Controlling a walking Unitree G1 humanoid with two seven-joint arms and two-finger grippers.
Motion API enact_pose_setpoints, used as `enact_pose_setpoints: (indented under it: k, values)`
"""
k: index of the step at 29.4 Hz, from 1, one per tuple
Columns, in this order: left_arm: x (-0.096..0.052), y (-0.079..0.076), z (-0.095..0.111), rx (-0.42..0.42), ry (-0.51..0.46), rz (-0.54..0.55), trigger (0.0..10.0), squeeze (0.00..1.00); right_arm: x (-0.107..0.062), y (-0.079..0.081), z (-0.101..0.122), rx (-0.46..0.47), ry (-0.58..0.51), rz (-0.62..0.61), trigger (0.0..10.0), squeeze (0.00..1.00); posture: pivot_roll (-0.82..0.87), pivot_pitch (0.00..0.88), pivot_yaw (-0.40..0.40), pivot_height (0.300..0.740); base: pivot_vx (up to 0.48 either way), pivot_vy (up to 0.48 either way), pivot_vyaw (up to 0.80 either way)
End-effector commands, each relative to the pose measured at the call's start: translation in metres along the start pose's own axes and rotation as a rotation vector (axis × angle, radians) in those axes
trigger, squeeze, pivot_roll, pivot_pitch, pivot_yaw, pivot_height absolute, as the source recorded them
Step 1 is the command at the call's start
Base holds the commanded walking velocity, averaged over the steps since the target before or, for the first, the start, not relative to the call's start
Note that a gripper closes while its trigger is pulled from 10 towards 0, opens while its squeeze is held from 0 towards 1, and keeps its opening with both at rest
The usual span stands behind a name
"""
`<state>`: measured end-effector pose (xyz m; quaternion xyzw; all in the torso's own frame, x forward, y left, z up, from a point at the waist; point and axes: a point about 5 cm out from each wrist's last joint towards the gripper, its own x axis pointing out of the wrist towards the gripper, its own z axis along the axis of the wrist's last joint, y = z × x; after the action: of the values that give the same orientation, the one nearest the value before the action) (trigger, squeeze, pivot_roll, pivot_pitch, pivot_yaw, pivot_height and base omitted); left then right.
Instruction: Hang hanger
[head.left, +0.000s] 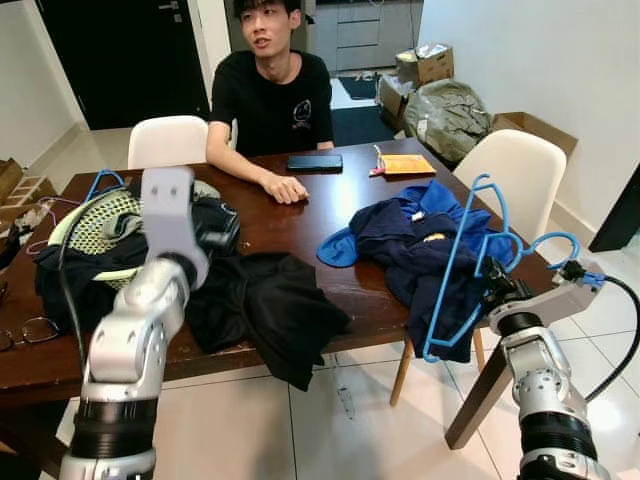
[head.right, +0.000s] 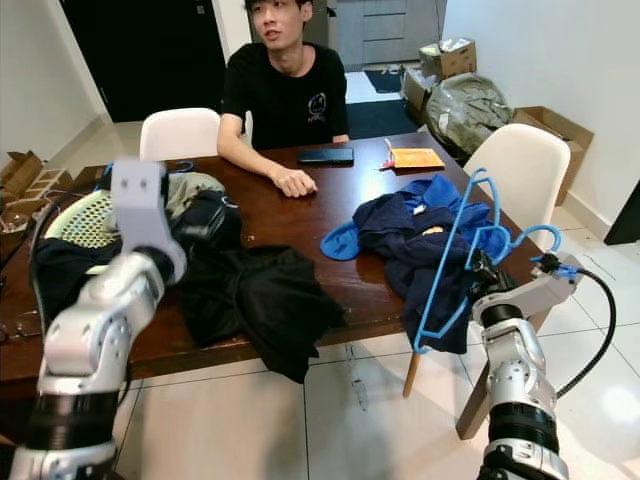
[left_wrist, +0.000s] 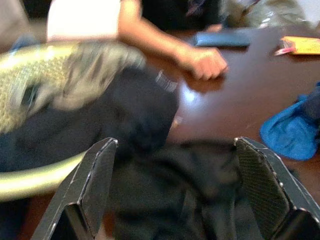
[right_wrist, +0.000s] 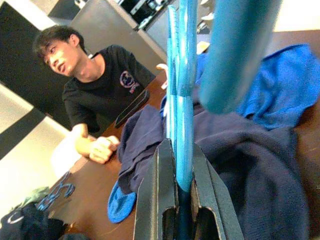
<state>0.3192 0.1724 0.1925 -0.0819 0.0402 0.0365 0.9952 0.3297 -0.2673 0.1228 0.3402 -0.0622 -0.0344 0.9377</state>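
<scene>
The blue hanger (head.left: 470, 262) is clamped in the right pincer (right_wrist: 179, 192) off the worktop (head.left: 345, 215) edge, long axis tilted steeply above the pincer, hook beside the wrist; the left pincer (left_wrist: 182, 192) is spread, empty, over black clothes (head.left: 265, 305).

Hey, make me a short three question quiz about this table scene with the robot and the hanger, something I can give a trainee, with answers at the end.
1. True or false: the right gripper is shut on the blue hanger.
2. Which garment lies directly under the open left gripper?
A. the blue clothes pile
B. the black garment
C. the orange envelope
3. Fill in: the phone lies on the table in front of the seated ____.

Key:
1. True; the right wrist view shows the fingers clamped on it.
2. B
3. person
</scene>
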Motion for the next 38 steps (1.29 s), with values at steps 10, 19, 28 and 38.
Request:
enact_pose_setpoints:
  k: [10, 19, 28, 38]
  values:
    - [0.004, 0.008, -0.040, -0.299, 0.137, 0.064, 10.0, 0.00, -0.002, -0.002, -0.005, 0.004, 0.025, -0.003, 10.0, 0.00, 0.00, 0.000, 0.032, 0.740, 0.000, 0.000, 0.00]
    - [0.016, 0.017, -0.055, -0.403, 0.243, 0.141, 10.0, 0.00, -0.002, -0.002, -0.005, -0.005, 0.026, -0.006, 10.0, 0.00, -0.02, 0.000, 0.027, 0.740, 0.000, 0.000, 0.00]
    - [0.023, 0.027, -0.060, -0.523, 0.265, 0.195, 10.0, 0.00, -0.002, -0.001, -0.004, -0.005, 0.020, -0.012, 10.0, 0.00, -0.03, 0.000, 0.030, 0.740, 0.000, 0.000, 0.00]
    - [0.037, 0.038, -0.049, -0.570, 0.246, 0.156, 10.0, 0.00, -0.002, -0.001, -0.004, -0.004, 0.019, -0.012, 10.0, 0.00, -0.03, 0.000, 0.029, 0.740, 0.000, 0.000, 0.00]
